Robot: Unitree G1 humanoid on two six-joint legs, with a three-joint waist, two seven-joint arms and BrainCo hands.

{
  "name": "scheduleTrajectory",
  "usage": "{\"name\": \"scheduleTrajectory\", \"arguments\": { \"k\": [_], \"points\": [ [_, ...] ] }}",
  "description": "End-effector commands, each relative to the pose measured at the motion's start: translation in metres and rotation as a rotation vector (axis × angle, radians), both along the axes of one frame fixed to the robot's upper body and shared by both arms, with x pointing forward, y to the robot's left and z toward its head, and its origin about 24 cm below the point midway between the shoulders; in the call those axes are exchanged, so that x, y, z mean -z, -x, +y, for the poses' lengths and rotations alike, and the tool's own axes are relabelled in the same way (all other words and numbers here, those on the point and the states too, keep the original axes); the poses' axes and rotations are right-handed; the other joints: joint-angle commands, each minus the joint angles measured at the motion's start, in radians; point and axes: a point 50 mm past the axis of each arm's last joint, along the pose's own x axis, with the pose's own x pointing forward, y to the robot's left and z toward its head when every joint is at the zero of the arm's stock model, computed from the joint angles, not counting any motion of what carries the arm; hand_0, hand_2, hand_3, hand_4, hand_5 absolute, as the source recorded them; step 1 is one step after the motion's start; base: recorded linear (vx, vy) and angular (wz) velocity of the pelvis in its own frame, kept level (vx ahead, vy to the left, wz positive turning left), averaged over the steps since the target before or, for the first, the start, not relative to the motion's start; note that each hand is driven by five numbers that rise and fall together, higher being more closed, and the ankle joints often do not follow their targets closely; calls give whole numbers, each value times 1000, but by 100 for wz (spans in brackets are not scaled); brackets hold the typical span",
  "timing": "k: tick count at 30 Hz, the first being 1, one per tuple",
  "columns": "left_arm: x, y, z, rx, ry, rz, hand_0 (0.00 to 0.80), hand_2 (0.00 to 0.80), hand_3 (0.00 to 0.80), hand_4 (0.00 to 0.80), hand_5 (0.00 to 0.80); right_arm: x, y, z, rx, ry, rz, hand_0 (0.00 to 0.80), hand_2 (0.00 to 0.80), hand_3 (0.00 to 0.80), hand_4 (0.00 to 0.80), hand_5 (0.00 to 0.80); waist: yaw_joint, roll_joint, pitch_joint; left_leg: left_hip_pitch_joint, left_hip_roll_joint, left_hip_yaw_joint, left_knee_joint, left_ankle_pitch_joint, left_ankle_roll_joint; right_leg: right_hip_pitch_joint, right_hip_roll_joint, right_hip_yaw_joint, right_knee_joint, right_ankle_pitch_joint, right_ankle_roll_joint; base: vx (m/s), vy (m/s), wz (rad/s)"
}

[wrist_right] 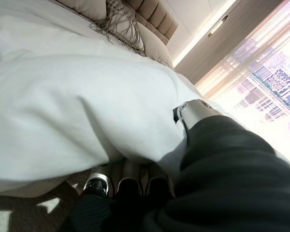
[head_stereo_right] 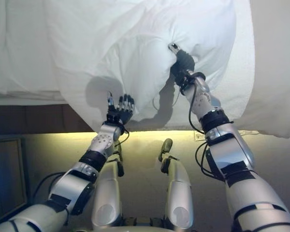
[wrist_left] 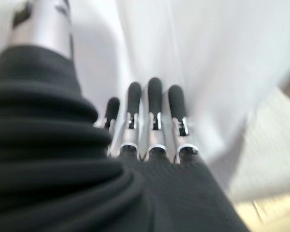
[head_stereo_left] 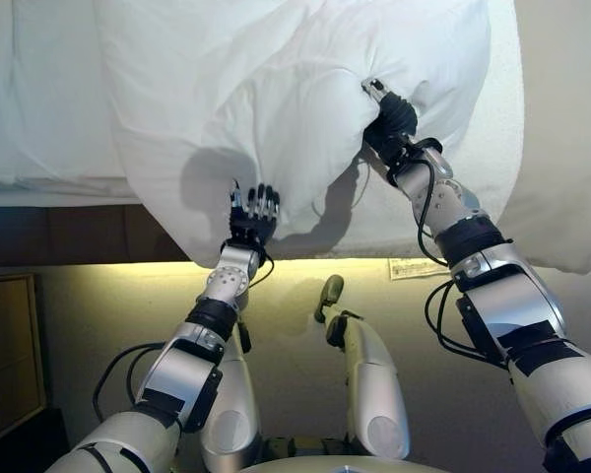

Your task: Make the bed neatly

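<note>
A white duvet [head_stereo_left: 276,99] lies bunched on the bed and hangs over its near edge. My right hand [head_stereo_left: 389,120] is up on the bunched part, its fingers curled into a fold of the cloth; the right wrist view shows the fingers [wrist_right: 128,186] tucked under the duvet [wrist_right: 63,106]. My left hand [head_stereo_left: 253,215] is lower, at the hanging edge of the duvet, with its fingers [wrist_left: 152,104] straight against the white cloth [wrist_left: 208,58], holding nothing.
A white sheet [head_stereo_left: 39,118] covers the mattress at the left. The dark bed base [head_stereo_left: 69,235] runs below it, above beige floor. A wooden cabinet [head_stereo_left: 10,345] stands at the lower left. A paper label [head_stereo_left: 417,267] lies by the bed. Pillows and a fringed throw [wrist_right: 118,24] lie by the headboard.
</note>
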Motion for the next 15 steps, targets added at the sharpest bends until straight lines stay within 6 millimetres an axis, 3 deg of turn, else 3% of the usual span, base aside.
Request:
{"name": "scheduleTrajectory", "arguments": {
  "k": [1,7,10,15],
  "points": [
    [17,17,-35,126,64,147,0,0,0,0,0,-107,21,37,-139,-59,-383,800,800,800,800,800,16,-4,6,-8,20,-12,38,-53,-5,61,-68,30,-44,-8,142,0,0,0],
    [47,40,-43,184,14,262,0,0,0,0,0,-109,22,35,-111,-57,-394,800,800,800,800,800,33,-2,7,-20,16,-23,31,-53,-6,54,-77,18,-55,0,149,7,-40,3],
    [65,53,-40,227,-58,294,0,0,0,0,0,-104,20,28,-89,-52,-380,800,800,800,800,800,44,3,7,-10,12,-24,20,-52,-6,64,-80,9,-64,0,150,19,-30,2],
    [86,72,-31,267,-33,300,0,0,0,0,0,-103,18,18,-65,-67,-376,800,800,800,800,800,65,19,7,-10,11,-29,15,-47,-5,64,-94,-1,-55,-3,149,19,-17,4]
  ]
}}
